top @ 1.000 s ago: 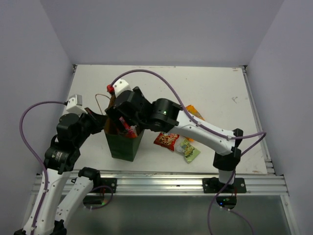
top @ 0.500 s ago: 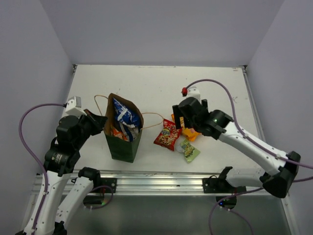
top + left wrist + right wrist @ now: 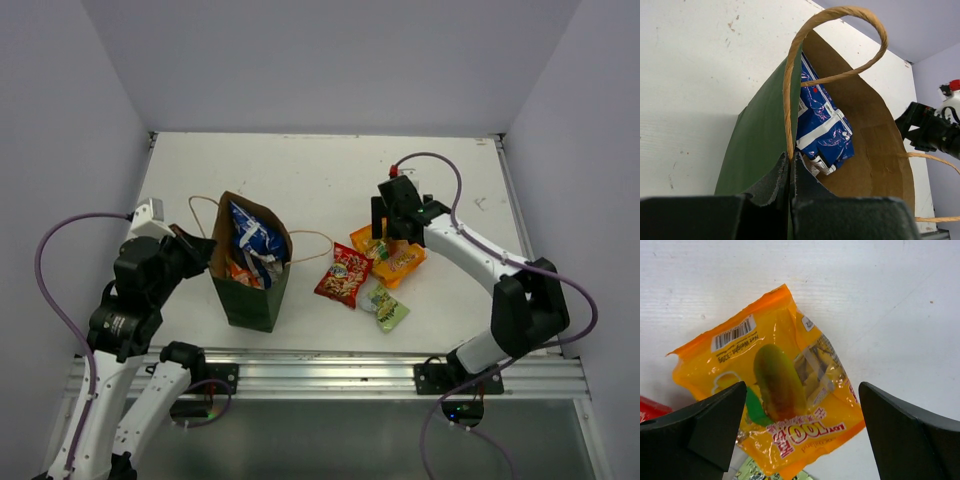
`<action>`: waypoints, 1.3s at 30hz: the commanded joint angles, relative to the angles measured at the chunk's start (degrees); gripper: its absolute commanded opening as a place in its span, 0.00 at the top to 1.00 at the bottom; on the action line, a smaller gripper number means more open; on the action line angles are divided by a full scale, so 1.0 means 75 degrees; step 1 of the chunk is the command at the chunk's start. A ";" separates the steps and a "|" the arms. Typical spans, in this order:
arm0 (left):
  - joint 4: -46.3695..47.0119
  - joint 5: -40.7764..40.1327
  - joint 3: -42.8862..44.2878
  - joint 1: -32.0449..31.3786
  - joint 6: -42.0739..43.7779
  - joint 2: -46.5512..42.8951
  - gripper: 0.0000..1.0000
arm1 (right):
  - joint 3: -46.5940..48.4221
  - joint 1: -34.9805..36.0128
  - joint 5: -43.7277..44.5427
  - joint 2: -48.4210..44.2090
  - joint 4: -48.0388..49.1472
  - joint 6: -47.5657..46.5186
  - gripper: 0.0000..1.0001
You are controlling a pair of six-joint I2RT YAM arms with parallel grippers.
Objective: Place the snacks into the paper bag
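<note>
Right gripper (image 3: 802, 386) is spread wide, hovering over the orange packet (image 3: 782, 405) lying flat on the table (image 3: 300, 170). The packet's long axis slants upper-left to lower-right in the wrist view, a barcode, "Net Weight" and an upside-down "100" are readable, and the lower corners show between the fingers. Left gripper (image 3: 791, 170) is pinched tight on the rim of the paper bag (image 3: 245, 300), upright at left-centre with the blue-and-white bag (image 3: 255, 238) inside; the red packet (image 3: 343, 275) lies between and the light-green packet (image 3: 388, 308) in front of the orange one, print unreadable.
</note>
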 commanded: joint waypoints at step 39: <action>0.0746 0.0150 -0.0103 -0.0052 -0.0252 0.0217 1.00 | 0.9706 0.4327 -0.2978 0.2842 -0.2625 0.0175 1.00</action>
